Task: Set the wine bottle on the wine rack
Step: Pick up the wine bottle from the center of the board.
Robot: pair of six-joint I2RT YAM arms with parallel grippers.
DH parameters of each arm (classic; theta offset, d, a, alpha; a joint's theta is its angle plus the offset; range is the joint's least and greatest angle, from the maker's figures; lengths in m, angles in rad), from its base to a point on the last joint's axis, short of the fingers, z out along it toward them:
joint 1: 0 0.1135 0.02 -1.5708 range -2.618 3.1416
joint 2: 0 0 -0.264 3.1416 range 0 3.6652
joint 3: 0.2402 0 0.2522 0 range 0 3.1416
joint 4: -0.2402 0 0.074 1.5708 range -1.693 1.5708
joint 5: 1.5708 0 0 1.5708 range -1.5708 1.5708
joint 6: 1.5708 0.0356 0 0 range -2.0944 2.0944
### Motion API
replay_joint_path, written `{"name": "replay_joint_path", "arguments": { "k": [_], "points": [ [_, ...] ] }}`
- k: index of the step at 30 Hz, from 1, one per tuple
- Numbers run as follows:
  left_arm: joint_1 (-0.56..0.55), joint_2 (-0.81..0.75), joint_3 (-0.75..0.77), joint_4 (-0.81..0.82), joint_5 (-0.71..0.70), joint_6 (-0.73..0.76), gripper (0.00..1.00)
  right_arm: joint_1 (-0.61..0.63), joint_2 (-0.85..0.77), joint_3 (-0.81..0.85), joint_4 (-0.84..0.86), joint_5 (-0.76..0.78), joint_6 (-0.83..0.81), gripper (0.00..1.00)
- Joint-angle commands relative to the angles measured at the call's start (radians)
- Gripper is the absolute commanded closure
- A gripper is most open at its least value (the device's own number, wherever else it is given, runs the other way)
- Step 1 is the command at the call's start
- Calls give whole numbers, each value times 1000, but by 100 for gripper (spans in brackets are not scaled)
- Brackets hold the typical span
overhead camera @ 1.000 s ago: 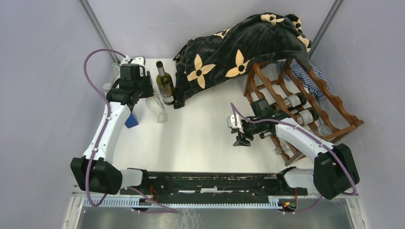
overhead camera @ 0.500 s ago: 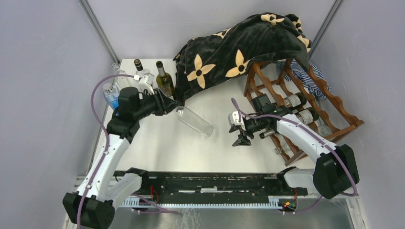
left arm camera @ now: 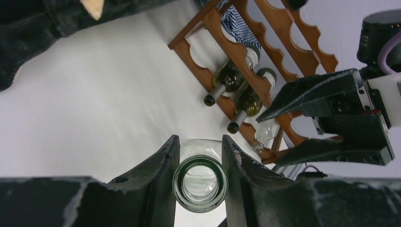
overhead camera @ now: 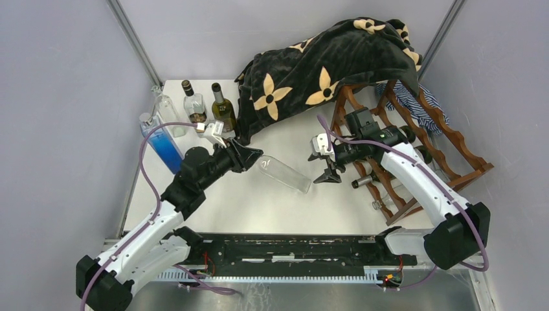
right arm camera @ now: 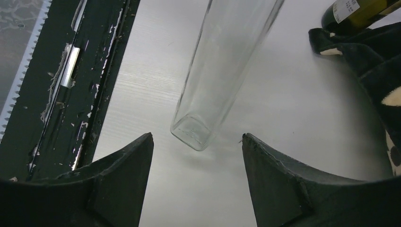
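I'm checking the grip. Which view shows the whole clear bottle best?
Top external: the clear bottle shows full length, neck in the left hand, base toward the open right hand. Left wrist shows only its mouth; right wrist only its lower body and base.

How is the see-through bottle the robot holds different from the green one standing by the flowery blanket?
The clear bottle is see-through with no label showing; the green bottle is dark olive with a pale label. The clear bottle is slanted, its neck gripped by the left gripper; the green bottle stands upright on the table, untouched. Both have narrow necks.
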Motion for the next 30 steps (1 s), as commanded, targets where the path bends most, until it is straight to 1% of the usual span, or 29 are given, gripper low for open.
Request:
{"name": "replay_joint_path", "arguments": {
  "k": [1,3,10,13,16,21,30],
  "points": [
    [-19,-22,-19,265,-102,-122,98,-2,-17,1,50,2,73,24],
    [-28,-14,-29,281,-111,-135,98,-2,-31,-27,107,11,119,22],
    [-74,37,-66,369,-127,-207,98,-2,-38,-123,272,59,252,21],
    [-105,47,-77,381,-179,-232,98,0,-34,-159,328,80,304,21],
    [-135,47,-82,370,-272,-265,98,4,-31,-186,376,123,343,21],
    [-179,66,-70,342,-369,-306,98,23,-18,-222,429,140,371,21],
    [-249,130,-32,334,-426,-353,98,68,17,-240,466,179,387,21]
  ]
}}
